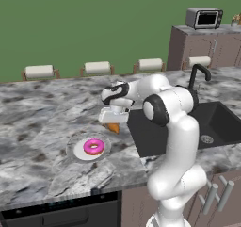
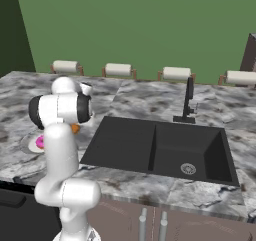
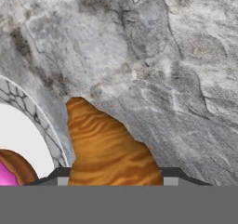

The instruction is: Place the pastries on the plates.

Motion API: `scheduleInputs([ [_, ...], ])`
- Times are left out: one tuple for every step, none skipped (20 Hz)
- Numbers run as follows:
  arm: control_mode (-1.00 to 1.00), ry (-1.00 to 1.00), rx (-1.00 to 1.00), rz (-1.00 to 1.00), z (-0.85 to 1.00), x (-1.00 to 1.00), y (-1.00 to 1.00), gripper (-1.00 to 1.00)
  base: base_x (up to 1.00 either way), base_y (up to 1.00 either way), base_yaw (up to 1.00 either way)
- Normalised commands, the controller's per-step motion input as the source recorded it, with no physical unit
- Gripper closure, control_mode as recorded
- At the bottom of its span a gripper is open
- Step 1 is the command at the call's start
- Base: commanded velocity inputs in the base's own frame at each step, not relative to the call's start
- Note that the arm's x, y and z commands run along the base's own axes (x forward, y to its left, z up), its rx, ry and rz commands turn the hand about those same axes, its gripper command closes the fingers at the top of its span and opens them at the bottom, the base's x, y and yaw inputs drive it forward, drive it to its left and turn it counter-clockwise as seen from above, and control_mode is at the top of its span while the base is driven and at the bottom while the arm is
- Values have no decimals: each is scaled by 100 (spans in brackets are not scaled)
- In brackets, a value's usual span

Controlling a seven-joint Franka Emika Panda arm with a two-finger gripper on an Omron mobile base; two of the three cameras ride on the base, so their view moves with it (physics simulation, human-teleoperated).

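At the near edge of the marble counter [image 1: 42,122] a white plate with a grey rim [image 1: 80,153] is seen, and the pink-iced donut [image 1: 93,147] lies on its white middle. In the hand view a curved part of that plate [image 3: 23,139] is cut off at the left edge, with a small piece of the donut [image 3: 9,172] showing at the bottom left corner. In the right base view the plate [image 2: 31,144] and the donut [image 2: 40,143] are mostly hidden behind the arm.

Just beyond the plate the croissant [image 1: 113,127] is found, golden-brown and ridged, pointing down toward the counter under the gripper [image 1: 113,119]. In the hand view the croissant [image 3: 109,148] rises between the two dark finger tips [image 3: 56,175] and runs off past the lower part of the picture — the jaws are closed on its sides, so it is gripped. Its tip is seen just beside the plate's rim, over bare marble. Whether the croissant touches the counter cannot be told. In the right base view only an orange sliver of it [image 2: 75,128] peeks out beside the arm.

To the right of the arm a dark double sink [image 2: 160,147] is sunk into the counter — a drain is set in its right-hand basin, and a black tap [image 2: 187,102] stands behind it. Farther back, four white-topped stools [image 1: 97,68] are lined along the far edge, partly cut off by the counter. At the far right a microwave [image 1: 203,18] sits on a brown cabinet [image 1: 202,47].
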Motion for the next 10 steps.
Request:
scheduleInputs([
  [-100,23,0,-10,15,0,-20,100,0,0,0],
  [-100,20,0,-10,16,-11,-30,100,0,0,0],
  [-100,25,0,-10,29,-11,-25,100,0,0,0],
  [-100,24,0,-10,34,-14,-30,100,0,0,0],
  [-100,24,0,-9,34,-24,-29,100,0,0,0],
  [-100,25,0,-9,43,-26,-35,100,0,0,0],
  [-100,24,0,-10,43,-29,-34,100,0,0,0],
  [-100,21,0,-9,36,-34,-41,100,0,0,0],
  [-100,23,0,-13,9,-24,-53,100,0,0,0],
  [-100,23,0,-14,16,-24,-44,100,0,0,0],
])
